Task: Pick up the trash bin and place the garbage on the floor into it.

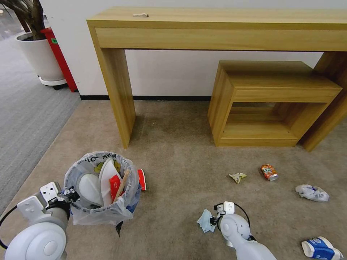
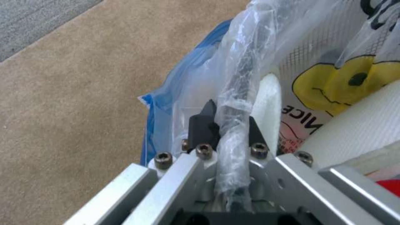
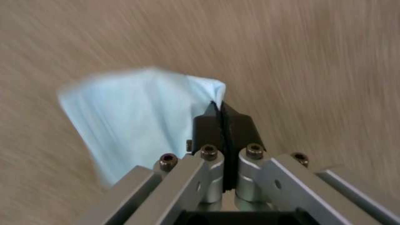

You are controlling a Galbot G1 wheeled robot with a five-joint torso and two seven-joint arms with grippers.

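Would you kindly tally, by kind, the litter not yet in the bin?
Crushed can: 1
Yellowish wrapper: 1
Crumpled plastic bag: 1
Blue-white paper cup: 1
Pale blue tissue, held in the right claw: 1
Red and white item: 1
Total: 6

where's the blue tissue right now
In the head view the tissue is at lower centre, pinched in the right gripper above the carpet, to the right of the bin.

One trash bin (image 1: 103, 187), one pale blue tissue (image 1: 206, 220), one crushed can (image 1: 269, 172), one paper cup (image 1: 321, 248), two crumpled scraps (image 1: 237, 177) (image 1: 312, 192), two wooden tables (image 1: 217, 21) (image 1: 271, 77), two grippers (image 1: 68, 196) (image 1: 215, 218).
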